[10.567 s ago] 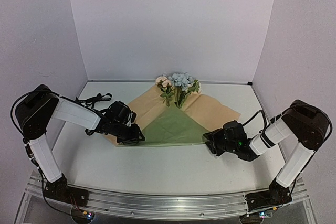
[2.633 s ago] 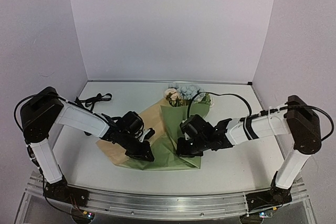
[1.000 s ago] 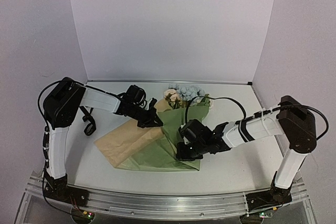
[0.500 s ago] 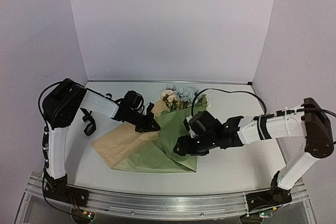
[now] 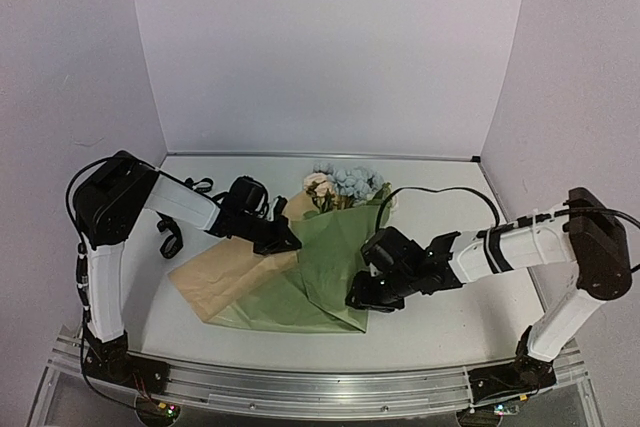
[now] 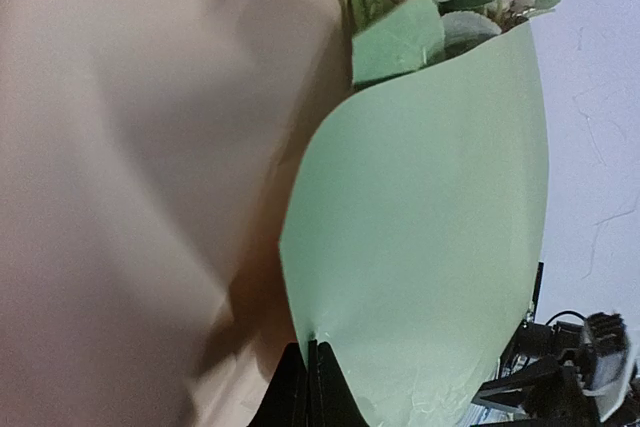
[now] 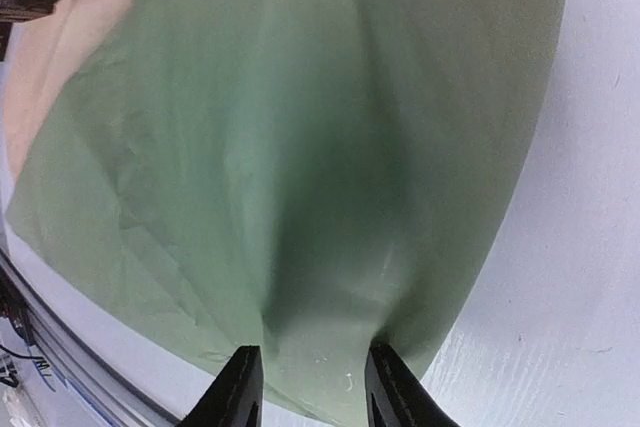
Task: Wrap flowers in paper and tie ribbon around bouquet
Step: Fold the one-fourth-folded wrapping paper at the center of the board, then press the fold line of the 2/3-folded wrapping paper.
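Two grips matter. The left gripper (image 6: 309,372) stays pressed together on the paper (image 5: 305,285) beside the flowers (image 5: 346,183). The right gripper (image 7: 312,379), having let go and shifted, stands half-spread astride a green fold, perhaps re-pinching it. Cone half-formed, still untied.

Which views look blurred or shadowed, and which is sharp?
Top external: sharp, evenly lit, only weak shadows on the table. Left wrist: the paper soft on its tan side, a dark shadow beneath the green fold. Right wrist: the paper slightly blurred, one dark crease shadow down its middle.
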You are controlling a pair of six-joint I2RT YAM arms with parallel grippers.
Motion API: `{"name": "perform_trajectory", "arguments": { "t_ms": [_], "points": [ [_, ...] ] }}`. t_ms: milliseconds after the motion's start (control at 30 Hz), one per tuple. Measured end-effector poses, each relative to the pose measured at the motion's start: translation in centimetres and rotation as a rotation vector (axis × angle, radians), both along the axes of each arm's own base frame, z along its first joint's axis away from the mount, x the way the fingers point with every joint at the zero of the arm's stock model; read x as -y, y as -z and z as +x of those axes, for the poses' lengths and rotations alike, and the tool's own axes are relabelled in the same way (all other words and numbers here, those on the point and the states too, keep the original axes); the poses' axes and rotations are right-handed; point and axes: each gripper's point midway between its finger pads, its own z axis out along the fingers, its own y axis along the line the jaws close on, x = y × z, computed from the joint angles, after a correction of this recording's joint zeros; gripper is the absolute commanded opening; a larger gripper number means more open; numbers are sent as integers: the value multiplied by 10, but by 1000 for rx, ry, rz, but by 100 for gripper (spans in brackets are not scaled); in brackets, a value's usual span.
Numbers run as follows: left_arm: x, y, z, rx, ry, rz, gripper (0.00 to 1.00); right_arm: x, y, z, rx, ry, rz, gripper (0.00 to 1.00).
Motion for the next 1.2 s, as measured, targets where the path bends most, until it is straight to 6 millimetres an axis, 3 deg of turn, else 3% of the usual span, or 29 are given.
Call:
{"name": "perform_trajectory", "arguments": {
  "t_ms": [200, 567, 833, 933, 1067, 1200],
  "points": [
    [-4, -15, 3, 44, -23, -3, 0, 5, 29, -2, -59, 46, -50, 26],
    [-25, 0, -1, 61, -101, 92, 1, 2, 30, 3, -60, 102, -33, 25],
    [-35, 1, 6, 73, -138, 164, 30, 4, 30, 4, -56, 107, -47, 25],
    [-39, -18, 8, 101, -147, 181, 34, 5, 30, 4, -57, 104, -53, 25],
    [-38, -70, 7, 182, -147, 161, 32, 6, 30, 3, -61, 99, -65, 25],
    [-3, -118, -15, 259, -71, 87, 22, 7, 30, 2, -64, 94, -72, 26]
  ]
}}
